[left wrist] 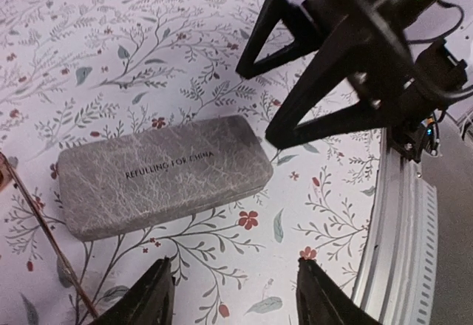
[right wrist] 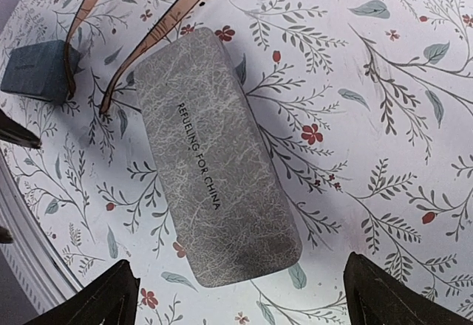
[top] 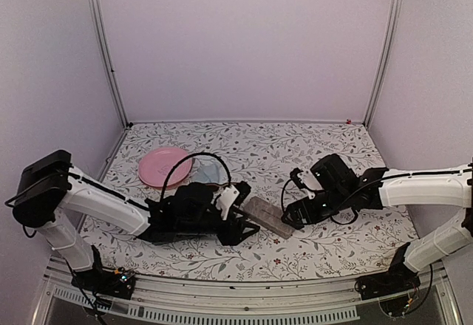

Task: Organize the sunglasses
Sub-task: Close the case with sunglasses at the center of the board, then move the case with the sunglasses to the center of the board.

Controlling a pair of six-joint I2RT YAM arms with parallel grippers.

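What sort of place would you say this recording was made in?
Most likely an enclosed robot test cell, not a home: plain white panels framed by metal posts, a floral tablecloth as work surface, and a left arm and right arm mounted at its near edge.

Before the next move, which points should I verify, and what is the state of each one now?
1. Left claw open, empty: ok.
2. Right claw open, empty: ok.
3. Grey case flat, shut, between the claws: ok.
4. Right claw off the grey case: cannot tell.
5. Pink glasses apart from the grey case: cannot tell; one temple lies very close.
6. Dark glasses fully in view: not ok; only a thin temple shows.
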